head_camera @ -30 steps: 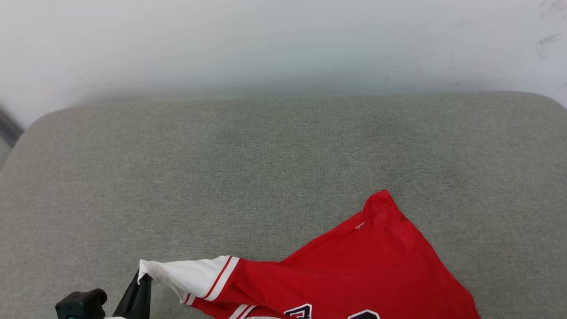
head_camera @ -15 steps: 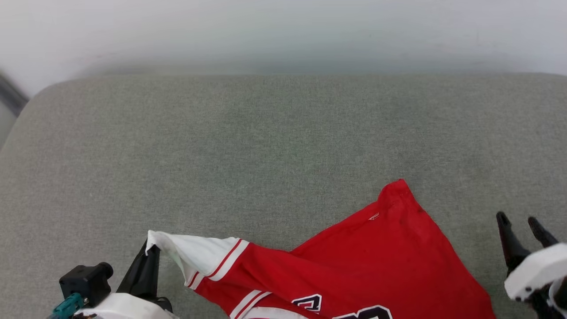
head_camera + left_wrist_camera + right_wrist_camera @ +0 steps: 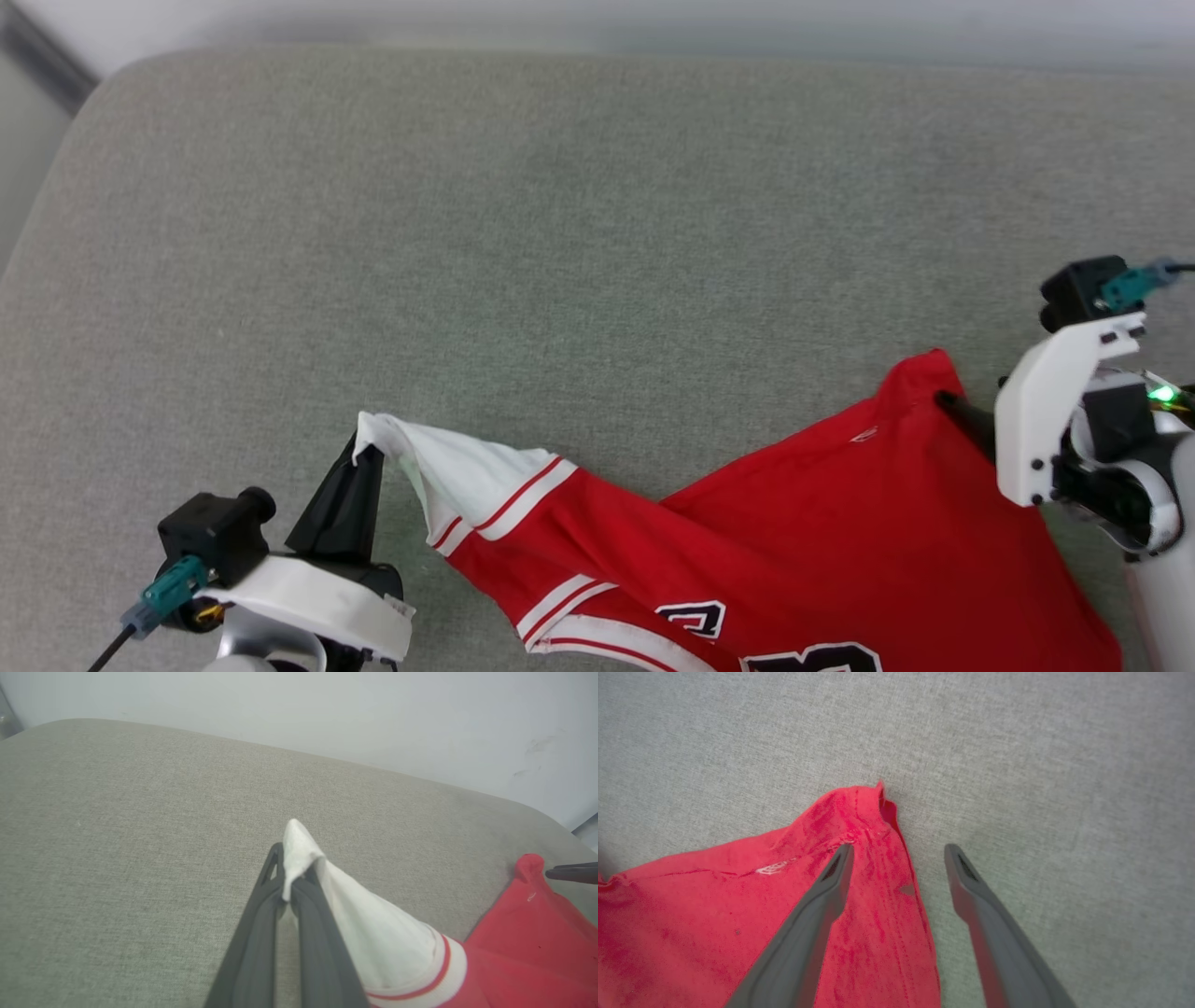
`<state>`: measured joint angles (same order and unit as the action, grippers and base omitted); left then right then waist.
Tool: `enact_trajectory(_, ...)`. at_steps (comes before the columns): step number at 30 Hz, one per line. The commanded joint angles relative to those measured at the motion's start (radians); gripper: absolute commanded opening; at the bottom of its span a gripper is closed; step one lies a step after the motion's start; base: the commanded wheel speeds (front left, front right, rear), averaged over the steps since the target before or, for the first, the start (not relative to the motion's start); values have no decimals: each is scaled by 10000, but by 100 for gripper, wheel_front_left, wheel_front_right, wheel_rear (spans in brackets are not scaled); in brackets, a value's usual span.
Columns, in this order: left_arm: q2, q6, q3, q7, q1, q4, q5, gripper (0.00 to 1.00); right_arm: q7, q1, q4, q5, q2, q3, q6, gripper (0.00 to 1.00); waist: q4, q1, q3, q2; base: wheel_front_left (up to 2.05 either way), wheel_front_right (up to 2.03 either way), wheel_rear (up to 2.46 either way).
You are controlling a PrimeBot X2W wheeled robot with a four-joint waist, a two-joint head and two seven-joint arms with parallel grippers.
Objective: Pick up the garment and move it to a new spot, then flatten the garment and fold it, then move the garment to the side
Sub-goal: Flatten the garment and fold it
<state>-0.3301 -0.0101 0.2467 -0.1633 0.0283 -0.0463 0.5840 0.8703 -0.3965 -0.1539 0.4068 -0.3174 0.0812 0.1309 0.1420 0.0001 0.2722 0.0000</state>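
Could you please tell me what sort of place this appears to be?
Probably an indoor room, perhaps a home or a test space: a wide grey fabric cushion, like a bed or sofa seat, stands against a plain pale wall, with a red shirt lying on it.

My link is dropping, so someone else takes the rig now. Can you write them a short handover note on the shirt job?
Garment: rumpled along the near edge of the grey cushion, lettering facing up.
Left hand: shut on the tip of the white sleeve, which is lifted slightly.
Right hand: open, straddling the edge at the red corner, one finger over cloth and one over the cushion. It has no grip.
Done: left grasp only.
Left: close the right hand on the corner, lift and move, flatten, fold, set aside.
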Motion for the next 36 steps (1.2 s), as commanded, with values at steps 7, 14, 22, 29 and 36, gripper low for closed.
enact_trajectory(7, 136, 201, 131, -260, 538, 308, -54, 0, 421, -562, -1228, 580, -272, 1517, -3, 100, 335, -1, 684, 0, 0, 0, 0)
enact_trajectory(14, 83, 279, 172, -335, 624, 622, -18, 0, 611, -435, -2313, 1272, -210, 2251, -2, 0, 345, -1, 599, 0, 0, 0, 0)
enact_trajectory(22, -210, 324, 171, -284, 860, 651, -218, 0, -641, -1497, -2413, 1355, -340, 2074, -3, 0, 166, -1, 12, 0, 0, 0, 0)
enact_trajectory(29, -666, 575, -19, 297, 2386, 929, -122, 0, -2059, -2353, -2806, 314, -230, 1309, -3, 0, -274, -1, -748, 0, 0, 0, 0)
enact_trajectory(36, -731, 715, -87, 1012, 5259, 2556, -112, 0, -3183, -3504, -3329, -737, 363, 286, -5, 0, -759, -1, -1144, 0, 0, 0, 0)
